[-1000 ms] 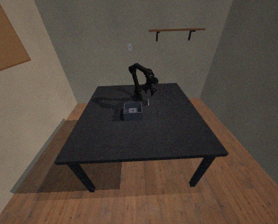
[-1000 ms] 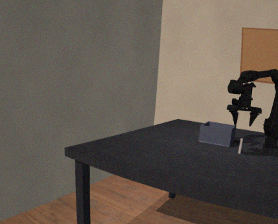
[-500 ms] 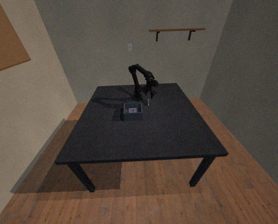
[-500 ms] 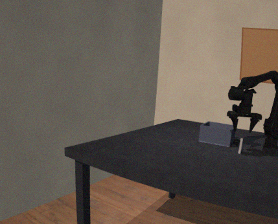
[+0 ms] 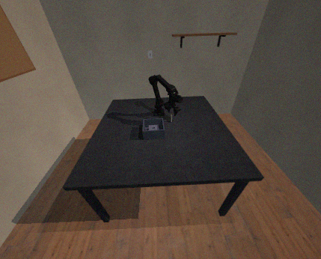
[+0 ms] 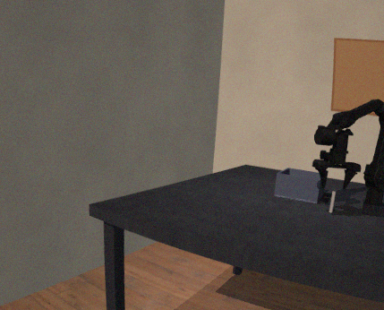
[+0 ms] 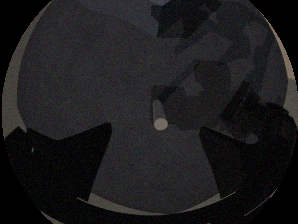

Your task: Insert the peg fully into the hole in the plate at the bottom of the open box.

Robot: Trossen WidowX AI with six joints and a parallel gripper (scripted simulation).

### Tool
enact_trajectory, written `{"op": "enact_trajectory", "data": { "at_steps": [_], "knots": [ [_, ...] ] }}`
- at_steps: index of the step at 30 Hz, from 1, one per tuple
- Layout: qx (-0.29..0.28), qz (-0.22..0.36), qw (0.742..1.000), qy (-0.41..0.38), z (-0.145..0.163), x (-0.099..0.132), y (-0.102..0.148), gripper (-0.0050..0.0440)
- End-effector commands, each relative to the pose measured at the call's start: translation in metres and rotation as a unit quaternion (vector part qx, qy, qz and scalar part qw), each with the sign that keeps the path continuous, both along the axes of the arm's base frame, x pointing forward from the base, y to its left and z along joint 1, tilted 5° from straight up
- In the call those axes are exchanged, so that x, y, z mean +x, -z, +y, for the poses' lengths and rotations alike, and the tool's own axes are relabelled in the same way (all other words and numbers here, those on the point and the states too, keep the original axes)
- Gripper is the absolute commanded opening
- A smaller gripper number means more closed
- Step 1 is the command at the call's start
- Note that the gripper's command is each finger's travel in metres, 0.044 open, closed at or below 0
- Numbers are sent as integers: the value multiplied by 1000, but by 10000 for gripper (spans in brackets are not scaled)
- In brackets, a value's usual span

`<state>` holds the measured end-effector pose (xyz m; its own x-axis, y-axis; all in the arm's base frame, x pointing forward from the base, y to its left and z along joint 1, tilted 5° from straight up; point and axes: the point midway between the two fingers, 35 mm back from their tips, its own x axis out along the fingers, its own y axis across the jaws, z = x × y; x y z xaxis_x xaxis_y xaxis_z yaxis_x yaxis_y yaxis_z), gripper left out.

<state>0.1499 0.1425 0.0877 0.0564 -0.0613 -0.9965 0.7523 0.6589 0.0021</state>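
White, slim cylindrical peg [image 6: 331, 202] is standing upright near the table's far edge, just beside the open grey box [image 6: 296, 185]; the black gripper [image 6: 336, 176] is hanging fully open, empty, above it. Descending off-centre risks toppling it or nudging the box

white peg [image 6: 331, 202] upright on the table just beside the grey open box [image 6: 296, 185], plate [image 5: 153, 128] inside

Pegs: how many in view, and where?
1. The white peg stands upright on the table, just beside the open box and apart from it, below the open end effector. None seen in the box's hole; part of the box floor is hidden.
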Motion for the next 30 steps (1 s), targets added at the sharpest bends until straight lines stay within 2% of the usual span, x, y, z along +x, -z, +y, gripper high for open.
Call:
{"op": "enact_trajectory", "data": {
  "at_steps": [1, 30],
  "knots": [
    [-6, 5, 1000, 0, -2, -1, 7, 440],
    [-6, 5, 1000, 0, -7, 0, 50, 440]
  ]
}}
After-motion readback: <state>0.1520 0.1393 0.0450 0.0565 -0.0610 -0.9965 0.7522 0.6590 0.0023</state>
